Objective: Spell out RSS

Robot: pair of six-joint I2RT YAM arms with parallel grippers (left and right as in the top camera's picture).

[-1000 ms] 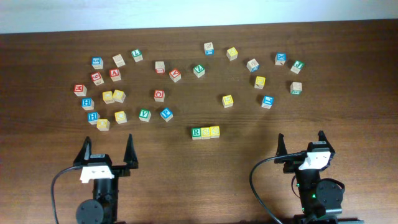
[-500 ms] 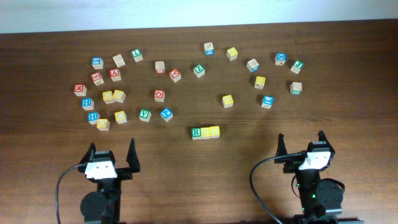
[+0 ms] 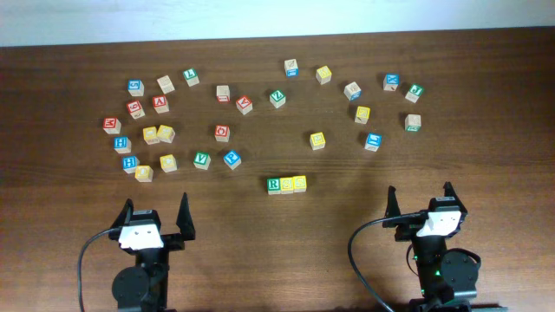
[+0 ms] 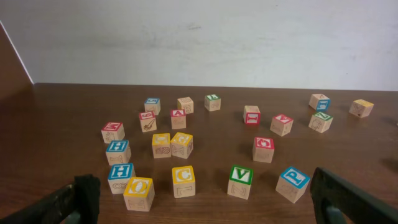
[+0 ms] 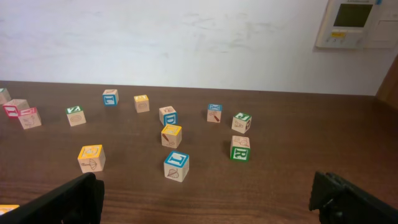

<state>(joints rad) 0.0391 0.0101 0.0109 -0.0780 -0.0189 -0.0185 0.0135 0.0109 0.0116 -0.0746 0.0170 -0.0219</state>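
the row of three cubes (image 3: pixel 286 184) reads left to right: the r cube (image 3: pixel 274 184) with its green letter, then two yellow cubes (image 3: pixel 293 184), all touching side by side. its long axis runs across the table (image 3: pixel 347 243), square to the way both arms point. every loose cube (image 3: pixel 317 139) lies on the far side of the row. both arms sit on its near side.

the left gripper (image 3: pixel 157 204) is off to the left of the row and nearer the robot. the right gripper (image 3: pixel 419 192) is off to the right. each stands well apart from the row, at about the same remove, so neither arm is plainly the closer one. both have their fingers spread wide and hold nothing. the wrist views show only bare finger ends at the lower corners.

judged from how the row lies, the word looks spelled, and no further reach seems called for.

against a second ago, the left arm has come down a little and turned slightly. the row and the right arm are unchanged.
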